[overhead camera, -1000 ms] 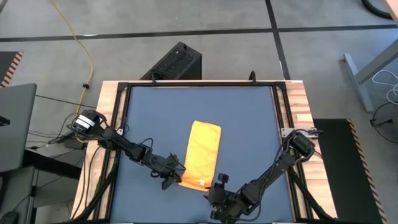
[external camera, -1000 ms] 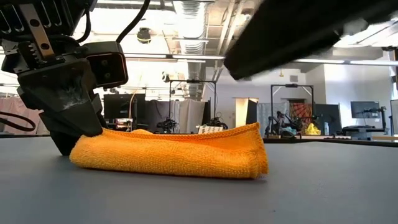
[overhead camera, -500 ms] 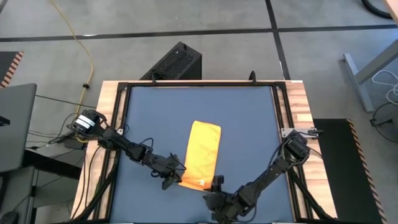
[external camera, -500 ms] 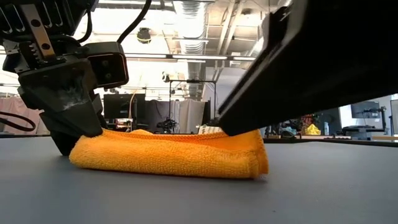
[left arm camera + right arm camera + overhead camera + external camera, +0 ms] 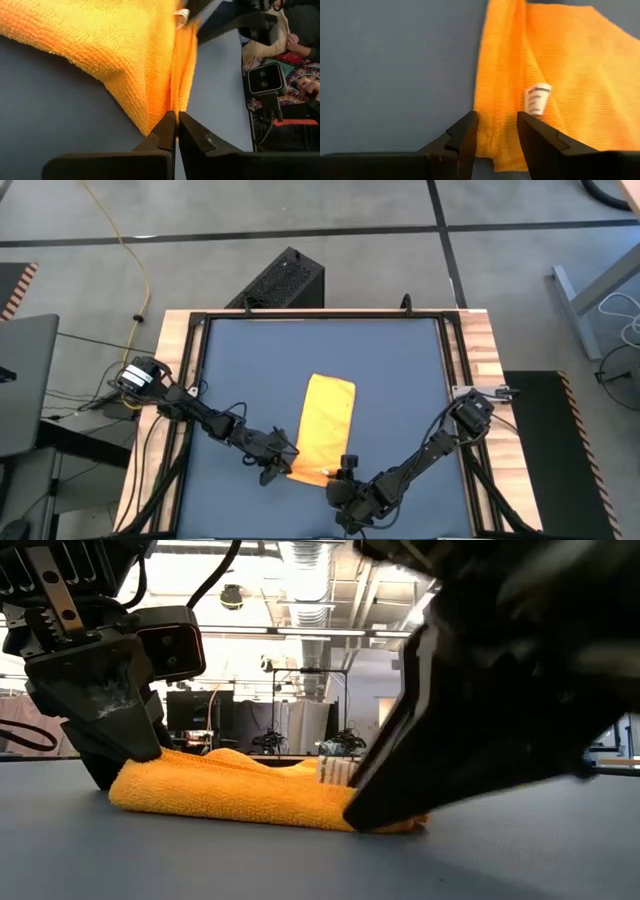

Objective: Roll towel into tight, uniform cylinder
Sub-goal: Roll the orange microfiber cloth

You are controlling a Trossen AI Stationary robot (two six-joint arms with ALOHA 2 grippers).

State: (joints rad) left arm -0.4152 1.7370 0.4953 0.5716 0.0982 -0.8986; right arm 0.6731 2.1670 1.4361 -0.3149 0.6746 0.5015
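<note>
Two claws now meet the folded towel [image 5: 327,428] on our desk [image 5: 400,370]: our left claw [image 5: 282,468] stays pinched on its near corner, while our right claw [image 5: 343,472], fingers parted, has slid onto the other corner, so rolling can begin.

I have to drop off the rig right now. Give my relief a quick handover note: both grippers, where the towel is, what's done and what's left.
Left gripper: shut on the near left corner of the towel, low at the table.
Right gripper: open, fingers astride the near right corner's edge, beside the white tag; not closed on it.
Towel: folded into a long narrow strip lying flat on the blue tabletop, near end toward the arms.
Done: strip folded, left corner gripped.
Left: close the right gripper on its corner, then roll the strip from the near end into a tight, even cylinder. No rolling shows so far.
</note>
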